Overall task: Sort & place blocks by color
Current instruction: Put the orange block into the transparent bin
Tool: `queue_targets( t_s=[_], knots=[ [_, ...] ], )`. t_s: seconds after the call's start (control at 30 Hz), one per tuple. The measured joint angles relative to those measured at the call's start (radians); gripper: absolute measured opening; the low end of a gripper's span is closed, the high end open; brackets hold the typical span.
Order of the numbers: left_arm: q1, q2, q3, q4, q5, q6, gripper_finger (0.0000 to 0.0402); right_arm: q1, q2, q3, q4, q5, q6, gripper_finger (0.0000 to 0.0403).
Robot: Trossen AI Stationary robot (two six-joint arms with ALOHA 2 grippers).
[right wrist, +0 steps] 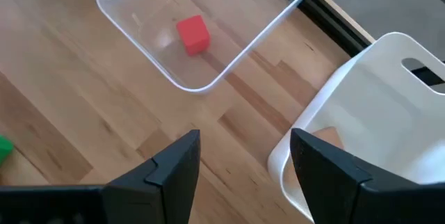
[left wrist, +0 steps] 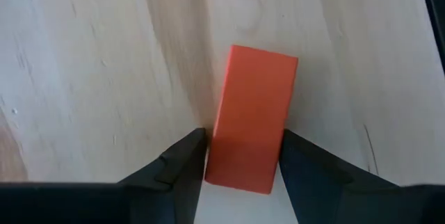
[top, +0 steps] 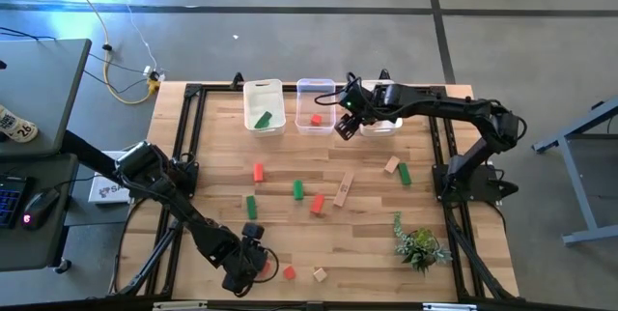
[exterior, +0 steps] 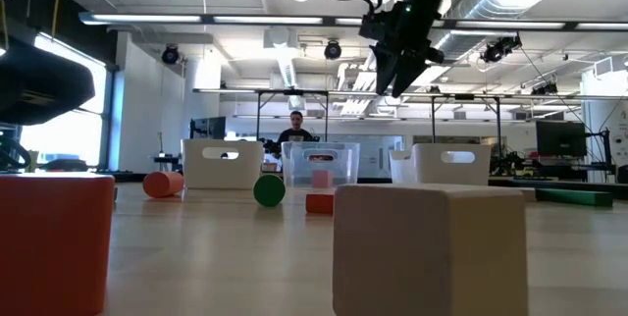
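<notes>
A red block [left wrist: 254, 113], a short bar, lies flat on the wooden table [top: 222, 156] near its front edge. My left gripper [left wrist: 243, 147] is down over the block, one finger on each side of it. My right gripper [top: 345, 126] hangs open and empty above the table at the far side, between the clear bin [right wrist: 208, 50] holding a red cube [right wrist: 192, 33] and a white bin [right wrist: 375, 113] holding a tan block [right wrist: 327, 137]. Loose red, green and tan blocks lie across the middle of the table. My left gripper has the red block's two long sides [left wrist: 217, 147] between its two fingers, toward one end of the bar. The fingers come from above, pointing steeply down, and lie across the bar. The block lies flat on the table.
A second white bin [top: 263, 106] at the far left holds a green block [top: 263, 119]. A red block [top: 289, 272] and a tan block [top: 319, 274] lie just right of my left gripper. A small green plant [top: 420, 246] stands at the near right. A person is in the room behind the table.
</notes>
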Motion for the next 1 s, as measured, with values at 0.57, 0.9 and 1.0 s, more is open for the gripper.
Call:
queue_targets(
  t_s=[0.57,0.9,1.0],
  knots=[
    [0.049,-0.033,-0.007,-0.026,-0.179,0.107,0.0100,0.077,0.000,0.000,0.055,-0.285,0.051,0.0209],
    [0.161,-0.142,-0.006,-0.036,-0.352,0.202,0.0102,0.127,0.000,0.000,0.206,-0.583,0.088,0.0209],
    [0.201,-0.174,-0.006,-0.021,-0.401,0.211,0.0102,0.152,0.000,0.000,0.247,-0.620,0.136,0.0209]
  ],
)
